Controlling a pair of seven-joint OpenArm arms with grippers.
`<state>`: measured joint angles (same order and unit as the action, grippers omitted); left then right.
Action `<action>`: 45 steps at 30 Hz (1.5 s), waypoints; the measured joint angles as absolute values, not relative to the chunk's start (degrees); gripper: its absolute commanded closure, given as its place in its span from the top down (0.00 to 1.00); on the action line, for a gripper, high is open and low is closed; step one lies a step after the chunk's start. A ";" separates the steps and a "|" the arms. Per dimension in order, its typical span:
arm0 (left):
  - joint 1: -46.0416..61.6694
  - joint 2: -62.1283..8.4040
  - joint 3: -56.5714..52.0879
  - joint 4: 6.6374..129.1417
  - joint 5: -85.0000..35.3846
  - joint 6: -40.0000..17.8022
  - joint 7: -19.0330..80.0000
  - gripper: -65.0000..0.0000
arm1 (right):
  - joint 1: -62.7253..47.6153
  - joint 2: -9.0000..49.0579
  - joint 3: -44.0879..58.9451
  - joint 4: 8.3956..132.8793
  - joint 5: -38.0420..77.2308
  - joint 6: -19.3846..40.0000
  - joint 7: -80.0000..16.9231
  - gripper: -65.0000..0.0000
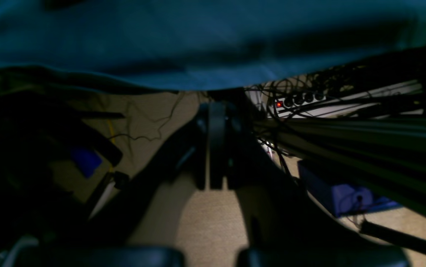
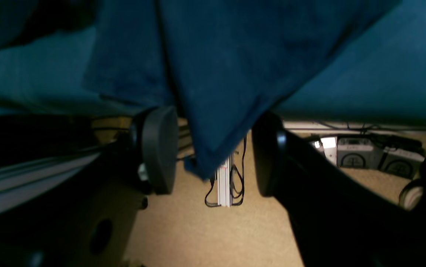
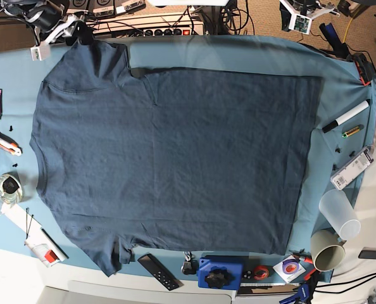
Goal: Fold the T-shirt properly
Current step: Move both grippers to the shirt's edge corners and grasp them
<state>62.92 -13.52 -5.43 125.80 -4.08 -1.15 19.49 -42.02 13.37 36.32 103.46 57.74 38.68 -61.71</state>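
Hanging just past the near edge of the bench, my right gripper stands spread wide, and a sleeve corner of the T-shirt droops straight down between my fingers without touching either pad. My left gripper is pressed together with nothing between its pads; it sits high out past the bench edge too, with only the teal table cloth draped near it, so my right side is plainly the nearer one to cloth.

From overhead the T-shirt lies flat and face down across almost the whole bench, collar toward the left edge, hem toward the right edge, long axis running left to right. Its near sleeve reaches the near-left corner, and its far sleeve the far-left corner. The navy fabric is lightly wrinkled, unfolded so far. I judge the next move to be closing on that hanging corner.
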 measured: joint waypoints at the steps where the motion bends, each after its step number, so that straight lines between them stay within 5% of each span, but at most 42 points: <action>1: 62.83 -13.52 -5.43 125.80 -4.10 -1.15 19.49 0.00 | -41.91 13.37 36.32 103.46 58.43 38.89 -61.71 0.49; 11: 60.07 -13.52 -5.43 125.78 -4.10 -0.49 19.44 0.00 | -38.85 13.34 36.32 103.44 58.28 39.29 -61.95 0.44; 14: 57.28 -13.52 -5.43 125.78 -4.16 -0.64 19.33 0.30 | -38.87 13.37 36.32 103.44 57.84 39.29 -62.02 0.44; 15: 56.38 -13.50 -5.39 125.78 -4.16 -0.80 19.33 0.33 | -38.87 13.34 36.32 103.44 57.89 39.29 -62.00 0.44; 23: 47.44 -13.50 -5.43 125.78 -4.67 6.20 20.58 0.32 | -38.87 13.39 36.32 103.44 57.71 39.29 -62.98 0.44; 34: 36.29 -13.28 -12.19 123.22 -14.31 8.58 30.30 0.32 | -38.87 13.39 36.34 103.44 57.39 39.48 -65.39 0.44; 45: 34.17 -13.21 -30.39 111.39 -45.19 -7.33 33.85 0.32 | -38.87 13.34 36.34 103.46 57.52 39.51 -65.60 0.44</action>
<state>34.17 -13.21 -30.39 111.39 -45.19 -7.33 33.85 -38.87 13.34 36.34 103.46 57.52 39.51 -65.60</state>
